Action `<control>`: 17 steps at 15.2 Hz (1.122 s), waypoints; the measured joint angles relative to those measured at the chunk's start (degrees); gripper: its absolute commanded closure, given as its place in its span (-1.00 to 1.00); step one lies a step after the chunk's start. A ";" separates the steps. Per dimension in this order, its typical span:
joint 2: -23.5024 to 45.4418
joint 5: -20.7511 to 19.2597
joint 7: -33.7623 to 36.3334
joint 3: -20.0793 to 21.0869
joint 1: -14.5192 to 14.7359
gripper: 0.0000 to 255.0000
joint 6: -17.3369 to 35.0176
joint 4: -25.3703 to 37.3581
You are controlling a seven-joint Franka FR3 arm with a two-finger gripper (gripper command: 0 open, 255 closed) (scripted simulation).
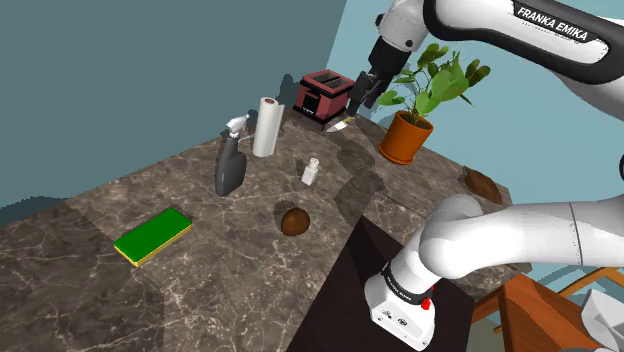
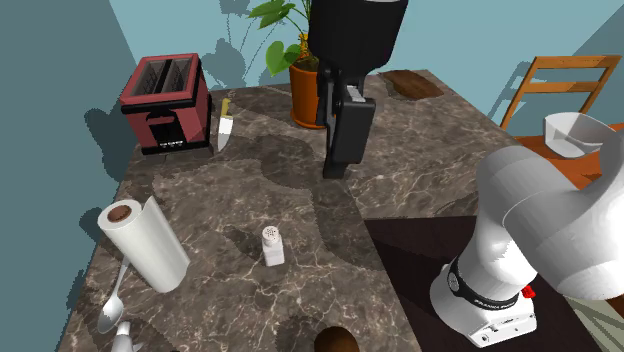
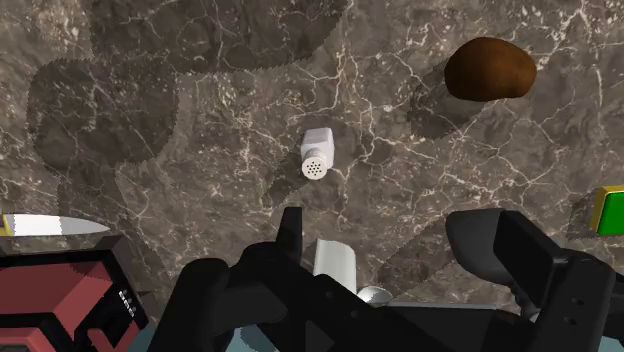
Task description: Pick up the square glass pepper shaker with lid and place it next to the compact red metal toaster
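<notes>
The pepper shaker (image 1: 311,171) (image 2: 272,244) (image 3: 317,153) is a small white square bottle with a perforated lid, standing upright on the dark marble counter (image 1: 200,260). The red toaster (image 1: 325,93) (image 2: 165,103) (image 3: 60,295) sits at the counter's far corner. My gripper (image 1: 362,95) (image 2: 337,165) (image 3: 385,225) hangs high above the counter near the toaster, open and holding nothing. The shaker lies well below and ahead of the fingertips.
A knife (image 1: 338,125) (image 2: 226,122) lies beside the toaster. A paper towel roll (image 1: 266,126) (image 2: 145,243), a grey spray bottle (image 1: 230,160), a brown lump (image 1: 294,221) (image 3: 490,68), a green block (image 1: 152,236) and a potted plant (image 1: 410,130) (image 2: 305,80) share the counter.
</notes>
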 measured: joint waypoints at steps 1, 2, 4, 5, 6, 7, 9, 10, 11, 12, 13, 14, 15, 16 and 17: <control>0.00 0.00 0.00 0.00 0.00 -1.00 0.00 0.00; -0.34 -0.09 -0.49 -0.39 0.02 -1.00 0.98 -1.17; -0.55 -0.35 -2.06 -1.58 0.12 -1.00 4.22 -4.07; -0.82 -0.38 -2.78 -2.11 0.24 -1.00 6.26 -6.07; -1.01 -0.54 -3.71 -2.84 0.28 -1.00 8.33 -8.01; -0.89 -0.71 -4.73 -3.64 0.32 -1.00 10.30 -9.50; -0.61 -1.04 -6.76 -5.25 0.40 -1.00 14.79 -13.10; -0.17 -1.19 -7.73 -6.04 0.46 -1.00 17.57 -15.14; 0.90 -1.44 -9.02 -7.15 0.44 -1.00 20.25 -16.40; 0.91 -1.59 -10.05 -7.96 0.46 -1.00 22.71 -18.50; 2.13 -1.81 -11.43 -9.14 0.46 -1.00 25.12 -19.36; 2.87 -1.74 -12.25 -9.75 0.72 -1.00 27.52 -20.71; 4.31 -1.78 -13.48 -10.78 0.88 -1.00 30.07 -21.56; 5.29 -1.77 -14.56 -11.64 1.08 -1.00 32.85 -23.08; 6.73 -1.64 -15.73 -12.56 1.41 -1.00 35.41 -23.89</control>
